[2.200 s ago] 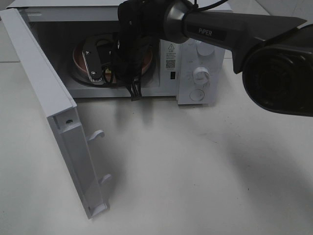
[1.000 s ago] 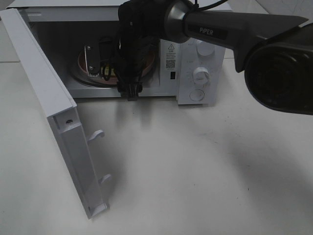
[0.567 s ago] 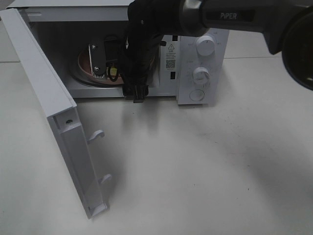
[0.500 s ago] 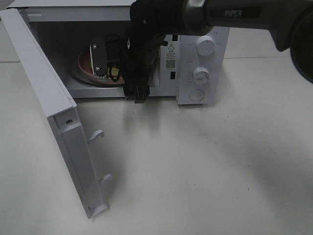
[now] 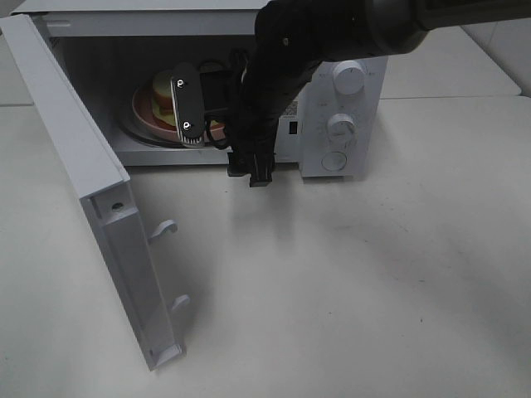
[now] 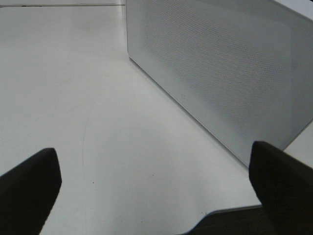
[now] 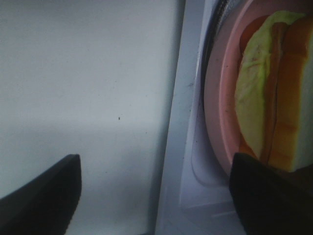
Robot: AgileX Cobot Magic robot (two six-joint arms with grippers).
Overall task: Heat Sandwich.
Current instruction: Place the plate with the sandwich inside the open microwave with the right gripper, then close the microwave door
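Sandwich [image 7: 274,93] lies on pink plate [image 7: 218,112] inside open microwave [image 5: 348,124]. Right pincer [image 7: 156,200] at cavity mouth, jaws apart, empty, pointing inward near plate's edge. Its arm [image 5: 282,50] slants down past the dials [image 5: 348,79]. Left pincer [image 6: 154,196] spread wide over worktop [image 6: 73,98].

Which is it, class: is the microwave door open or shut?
Open. The door stands swung wide, exposing the sandwich on its pink plate inside.

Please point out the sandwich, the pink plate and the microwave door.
sandwich [image 7: 259,98], right wrist view, on its lettuce layer.
pink plate [image 7: 215,117], right wrist view, on its rim.
microwave door [image 5: 133,274], exterior high view, on its latch edge.
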